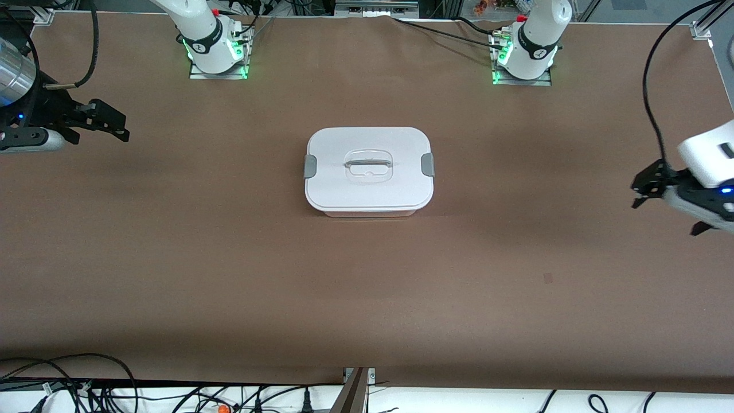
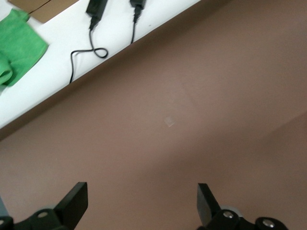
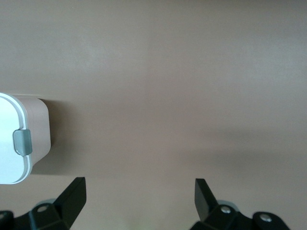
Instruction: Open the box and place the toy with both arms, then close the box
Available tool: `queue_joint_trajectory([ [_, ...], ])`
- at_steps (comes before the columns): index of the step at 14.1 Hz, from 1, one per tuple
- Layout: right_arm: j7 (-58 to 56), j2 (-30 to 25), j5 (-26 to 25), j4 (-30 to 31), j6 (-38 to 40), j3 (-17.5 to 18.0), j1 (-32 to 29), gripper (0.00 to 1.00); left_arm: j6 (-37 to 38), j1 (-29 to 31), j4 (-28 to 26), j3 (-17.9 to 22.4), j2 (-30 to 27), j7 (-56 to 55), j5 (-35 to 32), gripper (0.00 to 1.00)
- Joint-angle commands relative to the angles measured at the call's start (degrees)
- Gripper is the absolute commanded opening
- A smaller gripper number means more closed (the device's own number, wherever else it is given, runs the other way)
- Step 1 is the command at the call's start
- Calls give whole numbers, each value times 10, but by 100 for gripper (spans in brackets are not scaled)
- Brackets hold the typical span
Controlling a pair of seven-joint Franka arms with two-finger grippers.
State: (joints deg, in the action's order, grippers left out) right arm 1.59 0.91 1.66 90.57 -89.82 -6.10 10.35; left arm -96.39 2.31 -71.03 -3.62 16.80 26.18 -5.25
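Front view: your box [image 1: 369,172] sits mid-table, white lid on, grey clips at both ends (toy not seen). Your right gripper [image 1: 117,127] hangs over the right arm's end of the table, your left gripper [image 1: 647,186] over the left arm's end; both jaws spread wide, holding nothing.

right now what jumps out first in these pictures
A rounded white-lidded plastic box with grey side clips sits shut mid-table on the brown table cover. The left pincer hangs open over the left arm's end of the table, and the right pincer hangs open over the right arm's end. No toy shows.
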Motion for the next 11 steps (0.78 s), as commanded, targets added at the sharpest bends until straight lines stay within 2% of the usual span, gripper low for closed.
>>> queue_joint_trajectory([
  [1,2,1,-5,-7,0,3,-3,100,9,27,-60,4,-55,-75,44,100],
  [3,2,1,-5,-7,1,3,-3,100,43,28,-69,17,-69,-165,71,100],
  [5,2,1,-5,-7,0,3,-3,100,75,29,-70,18,-82,-211,70,100],
  [7,2,1,-5,-7,0,3,-3,100,111,32,-92,18,-98,-212,64,100],
  [9,2,1,-6,-7,-1,3,-3,100,110,40,-129,19,-109,-212,58,100],
  [11,2,1,-6,-7,-1,3,-3,100,108,44,-127,19,-107,-208,58,100],
])
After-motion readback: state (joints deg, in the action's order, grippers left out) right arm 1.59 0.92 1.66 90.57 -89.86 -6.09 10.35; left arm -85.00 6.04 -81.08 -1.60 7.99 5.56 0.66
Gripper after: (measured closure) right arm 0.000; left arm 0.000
